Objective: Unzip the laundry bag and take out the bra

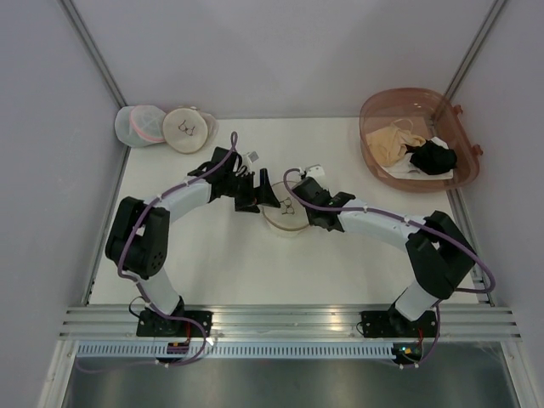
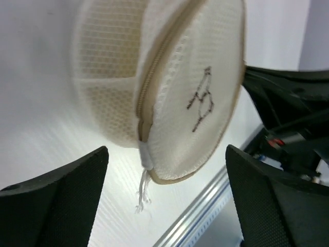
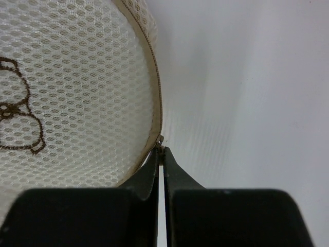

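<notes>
The laundry bag [image 1: 285,218], a round cream mesh disc with a small black bra drawing, stands mid-table between both arms. In the left wrist view the laundry bag [image 2: 175,92] stands tilted on edge, its rim zipper [image 2: 154,67] closed along the stretch that shows, and a white frayed tag [image 2: 145,159] hangs at the bottom. My left gripper [image 2: 167,198] is open just in front of the tag, touching nothing. My right gripper [image 3: 161,149] is shut on the zipper pull [image 3: 160,139] at the bag's [image 3: 77,87] rim. The bra is hidden.
At the back left lie a white mesh bag with pink trim [image 1: 140,126] and another cream round bag [image 1: 185,129]. A pink translucent basin [image 1: 399,100] at the back right holds a beige garment [image 1: 395,140] and a black garment [image 1: 431,158]. Walls enclose the table.
</notes>
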Motion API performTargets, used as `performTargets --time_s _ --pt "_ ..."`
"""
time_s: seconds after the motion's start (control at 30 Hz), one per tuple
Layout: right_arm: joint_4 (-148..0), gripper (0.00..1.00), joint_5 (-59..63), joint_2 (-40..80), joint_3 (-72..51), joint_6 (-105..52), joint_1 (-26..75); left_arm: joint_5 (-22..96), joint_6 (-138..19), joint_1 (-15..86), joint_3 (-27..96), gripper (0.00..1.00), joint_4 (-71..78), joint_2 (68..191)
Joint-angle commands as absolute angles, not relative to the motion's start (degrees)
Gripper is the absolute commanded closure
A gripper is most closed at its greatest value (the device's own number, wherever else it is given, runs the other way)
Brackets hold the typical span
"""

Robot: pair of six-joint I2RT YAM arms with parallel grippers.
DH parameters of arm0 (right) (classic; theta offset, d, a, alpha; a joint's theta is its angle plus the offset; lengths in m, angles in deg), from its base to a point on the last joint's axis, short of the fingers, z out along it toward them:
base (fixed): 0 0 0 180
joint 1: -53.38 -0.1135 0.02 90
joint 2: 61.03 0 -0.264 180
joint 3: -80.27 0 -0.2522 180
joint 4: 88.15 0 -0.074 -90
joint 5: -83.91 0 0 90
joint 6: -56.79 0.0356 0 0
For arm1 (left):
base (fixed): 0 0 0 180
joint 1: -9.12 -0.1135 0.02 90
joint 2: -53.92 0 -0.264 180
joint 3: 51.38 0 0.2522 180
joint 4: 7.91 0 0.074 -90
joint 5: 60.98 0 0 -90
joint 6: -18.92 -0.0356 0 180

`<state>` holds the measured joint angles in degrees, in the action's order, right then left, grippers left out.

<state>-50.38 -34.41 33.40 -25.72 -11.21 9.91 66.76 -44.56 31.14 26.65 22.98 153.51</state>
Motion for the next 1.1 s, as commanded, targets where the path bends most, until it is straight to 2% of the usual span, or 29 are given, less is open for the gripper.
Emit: performTargets --time_s 0.0,0.03,0.13,0.27,0.47,0.6,0.73,1.07 --pt "-50.57 1.0 -33.88 28.45 -27.69 -11.94 10.22 54.1 -44.2 31.27 29.53 0.01 24.4 150.87" --pt "-50.65 1.0 -33.35 27.05 -28.13 -11.68 10.22 49.11 -41.84 31.18 28.66 0.01 24.57 149.64" --pt "-50.92 0.99 -30.54 24.5 -29.89 -10.71 10.13 43.72 -36.22 31.18 23.67 0.01 23.0 142.53" --pt "-52.23 0.99 -23.34 22.73 -32.08 -8.16 10.13 45.8 -28.91 31.71 12.59 0.01 18.34 132.33" --pt "-65.46 1.0 7.02 22.55 -39.46 -1.67 10.13 51.42 -18.01 32.94 -3.59 0.01 12.81 119.67" --pt "-78.67 0.99 18.94 24.92 -43.6 6.5 9.08 55.12 -12.73 35.83 -8.52 0.01 8.94 117.64" --pt "-87.46 1.0 23.17 26.94 -43.43 10.03 8.03 56.1 -10.36 38.03 -9.32 0.01 7.09 119.57" --pt "-88.27 1.0 23.96 26.6 -42.11 8.98 7.5 49.06 -6.04 38.04 -9.06 0.03 -3.11 124.13"
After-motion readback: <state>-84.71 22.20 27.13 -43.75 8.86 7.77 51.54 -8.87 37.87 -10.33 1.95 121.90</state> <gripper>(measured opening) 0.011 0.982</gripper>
